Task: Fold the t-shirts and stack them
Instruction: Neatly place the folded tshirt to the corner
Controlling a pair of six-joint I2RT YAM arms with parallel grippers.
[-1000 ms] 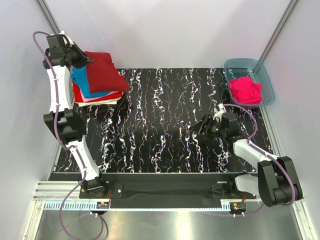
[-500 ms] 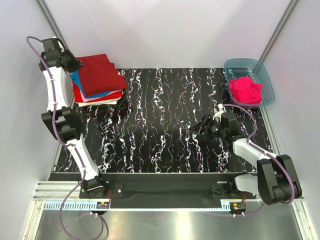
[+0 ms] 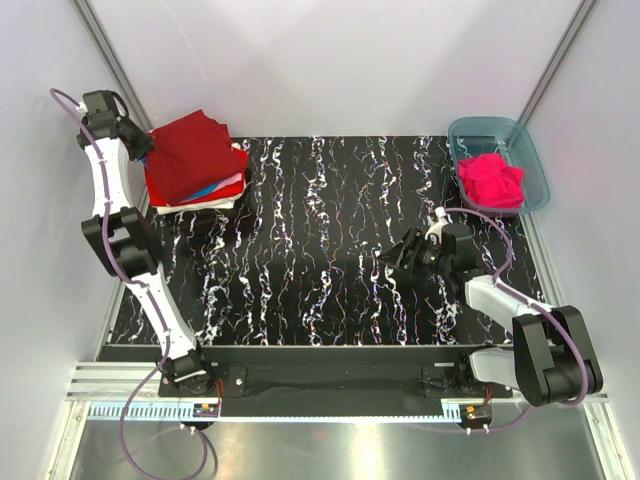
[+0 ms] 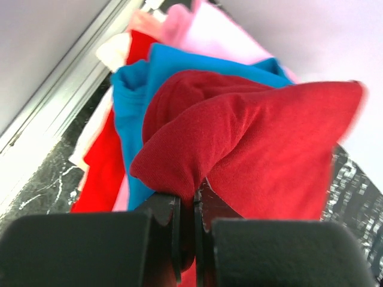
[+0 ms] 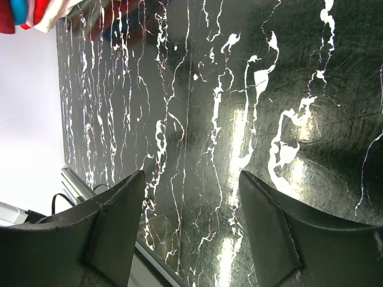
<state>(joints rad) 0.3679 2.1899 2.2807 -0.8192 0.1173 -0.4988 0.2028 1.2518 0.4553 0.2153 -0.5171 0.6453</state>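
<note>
From above, the left pincer (image 3: pixel 137 143) is up at the far left corner of the table (image 3: pixel 330 300), pressed against the left edge of the dark red shirt (image 3: pixel 195 150). That shirt lies on top of the pile of folded shirts (image 3: pixel 222 193) there. At that height its jaws are too small to make out. The camera on that wrist shows them plainly: the two black fingers are closed together with a fold of the dark red shirt pinched between them, and the cloth bulges up just above the grip. This close view also separates the layers that the overhead view blurs into stripes. A bright blue shirt (image 4: pixel 134 101) lies right under the dark red one, with a red shirt (image 4: pixel 102 173) lower on the left and a pale pink shirt (image 4: pixel 197 30) and a white shirt (image 4: pixel 114 51) at the far side. Only the overhead view takes in the far right corner, where a hot pink shirt (image 3: pixel 490 180) lies crumpled inside the plastic tub (image 3: pixel 535 160). It also shows the right pincer (image 3: pixel 408 252) low over the middle right of the table, well apart from both the pile and the tub. Its own camera shows the fingers spread wide with nothing between them, only the black marbled tabletop below, and a scrap of the pile in the top left of that view.
</note>
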